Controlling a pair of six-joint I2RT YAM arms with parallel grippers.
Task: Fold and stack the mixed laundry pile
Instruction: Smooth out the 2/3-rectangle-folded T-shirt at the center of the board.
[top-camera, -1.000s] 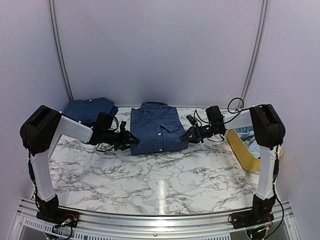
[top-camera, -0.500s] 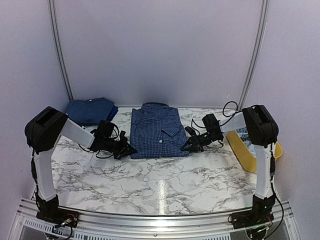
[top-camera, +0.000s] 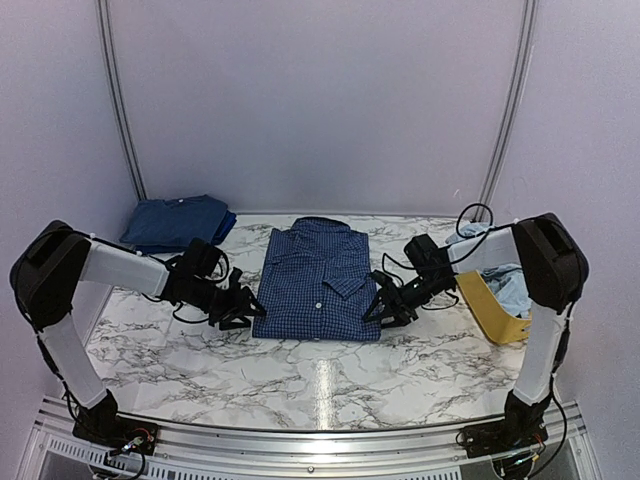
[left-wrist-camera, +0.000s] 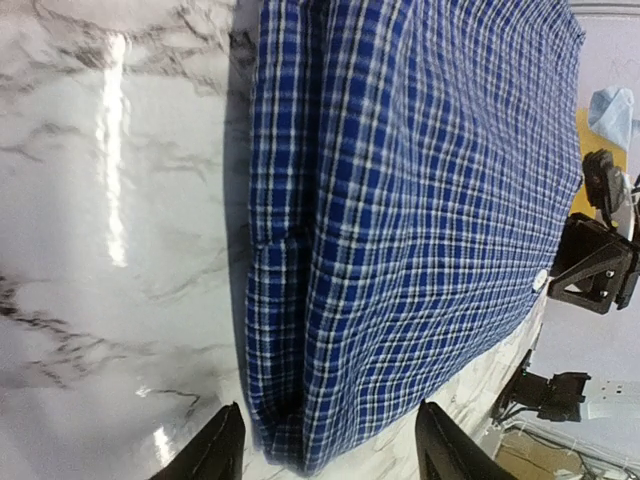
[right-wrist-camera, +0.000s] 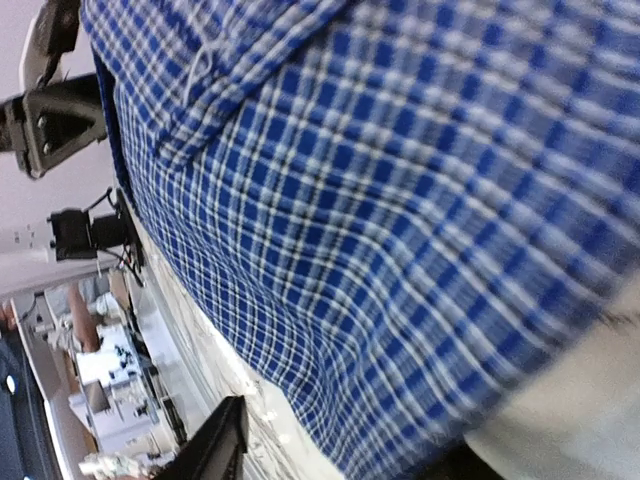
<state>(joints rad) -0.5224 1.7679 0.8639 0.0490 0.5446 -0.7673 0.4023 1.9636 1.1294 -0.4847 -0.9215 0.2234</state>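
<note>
The navy small-check button-up shirt (top-camera: 318, 280) lies folded, collar to the back, in the middle of the marble table (top-camera: 320, 370). My left gripper (top-camera: 243, 312) sits low at its near left corner, jaws open. In the left wrist view that corner (left-wrist-camera: 300, 400) lies between the wide-apart fingers (left-wrist-camera: 222, 450). My right gripper (top-camera: 380, 305) sits at the shirt's near right edge, jaws open, with check cloth (right-wrist-camera: 400, 250) filling its view. A folded solid dark-blue piece (top-camera: 178, 220) lies at the back left. A light-blue garment (top-camera: 512, 285) lies in the yellow tub.
The yellow plastic tub (top-camera: 488, 305) stands tilted at the right edge, just beyond my right arm. Grey walls close the back and sides. A metal rail (top-camera: 320, 440) runs along the table's near edge.
The check shirt has slid toward the near side of the table. Both grippers moved nearer with it and stay at its near corners.
</note>
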